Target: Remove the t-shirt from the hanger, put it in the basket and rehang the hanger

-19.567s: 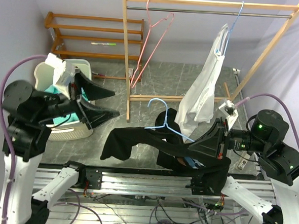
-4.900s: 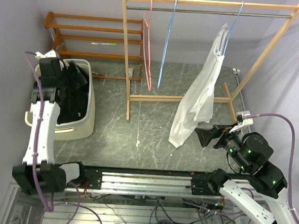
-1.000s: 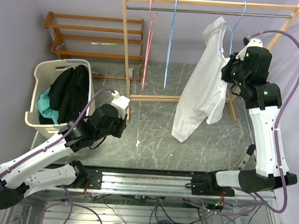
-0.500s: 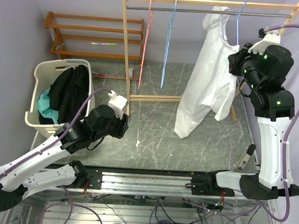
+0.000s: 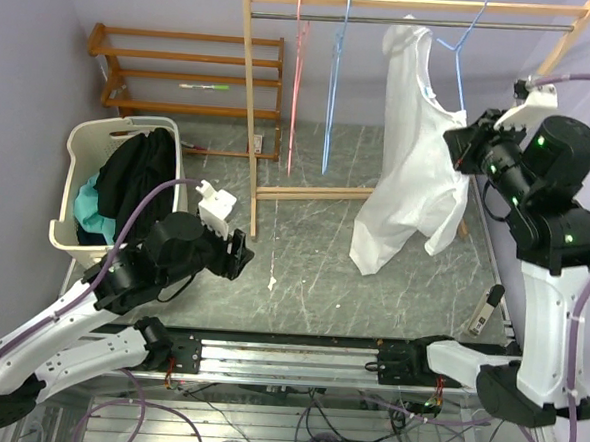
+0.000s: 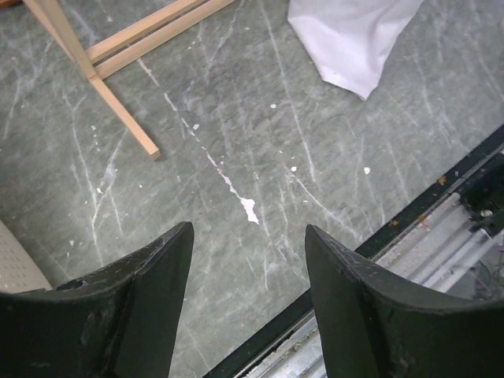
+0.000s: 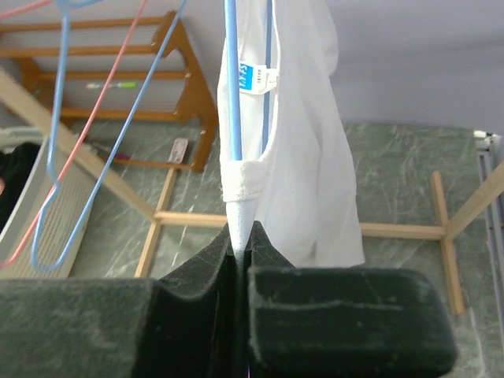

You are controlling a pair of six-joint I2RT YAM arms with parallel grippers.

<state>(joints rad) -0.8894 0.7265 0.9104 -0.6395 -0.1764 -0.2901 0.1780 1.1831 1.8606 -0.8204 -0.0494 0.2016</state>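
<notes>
Right gripper (image 7: 239, 246) pinches t-shirt (image 5: 413, 178), draped vertically, hem down.

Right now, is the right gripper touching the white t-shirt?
Touching. The right wrist view shows the right gripper shut on a fold of the white t-shirt, at the end of the blue hanger; no gap shows between them.

lilac walls (image 5: 26, 24), grey marbled floor (image 5: 303, 252), wooden shelf rack (image 5: 166, 35) at back.
</notes>
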